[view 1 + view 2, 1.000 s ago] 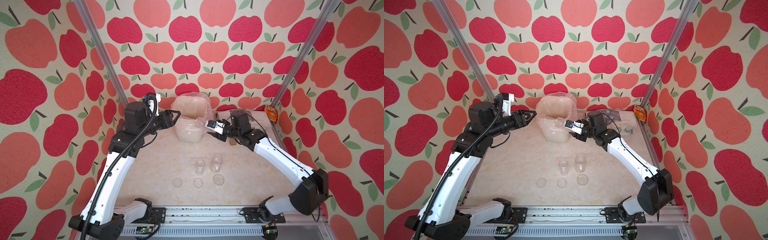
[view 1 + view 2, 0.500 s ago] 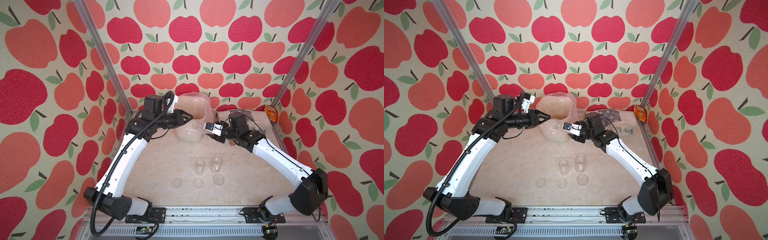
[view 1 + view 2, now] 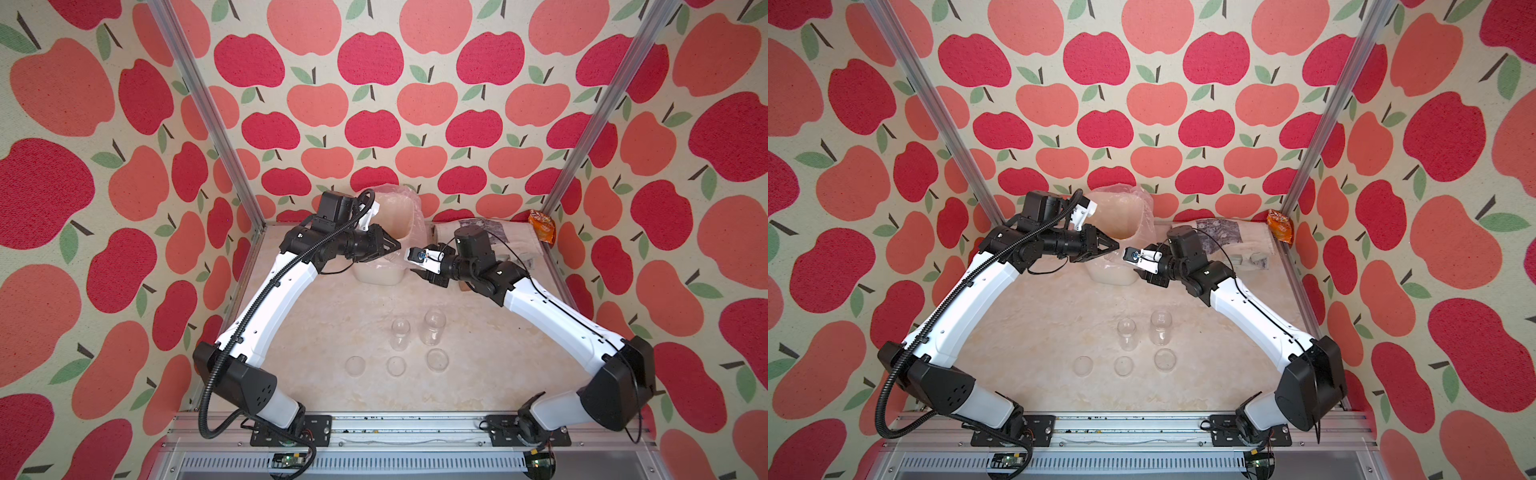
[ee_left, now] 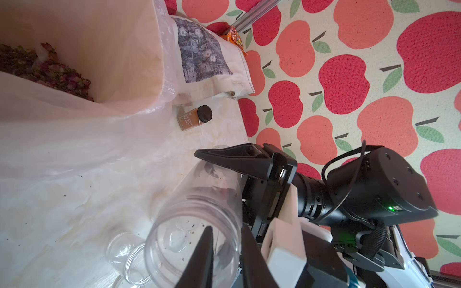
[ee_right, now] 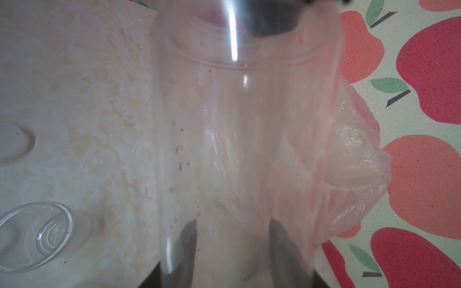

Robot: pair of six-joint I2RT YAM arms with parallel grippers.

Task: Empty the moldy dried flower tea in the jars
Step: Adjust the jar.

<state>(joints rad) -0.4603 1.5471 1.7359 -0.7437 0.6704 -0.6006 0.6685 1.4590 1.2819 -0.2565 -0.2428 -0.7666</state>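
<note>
Left end effector (image 3: 396, 246) is just beside the white bin (image 3: 378, 277), narrow around the open jar (image 4: 194, 224) at its rim; I cannot tell if it pinches. Right end effector (image 5: 233, 220) holds that jar on its side, near the bin. Tea (image 4: 50, 72) lies in the bin. 2 more jars (image 3: 399, 334) stand on the worktop (image 3: 332, 316), well apart from the bin.

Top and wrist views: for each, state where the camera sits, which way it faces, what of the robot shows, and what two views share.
Top views: high in front, facing down and back over the table; left arm and right arm show.
Left wrist: on left arm, facing the right gripper holding a clear jar; own jaws show.
Right wrist: on right arm, facing along that jar; own jaws gripping it.
Shared: the jar, both wrist views.
</note>
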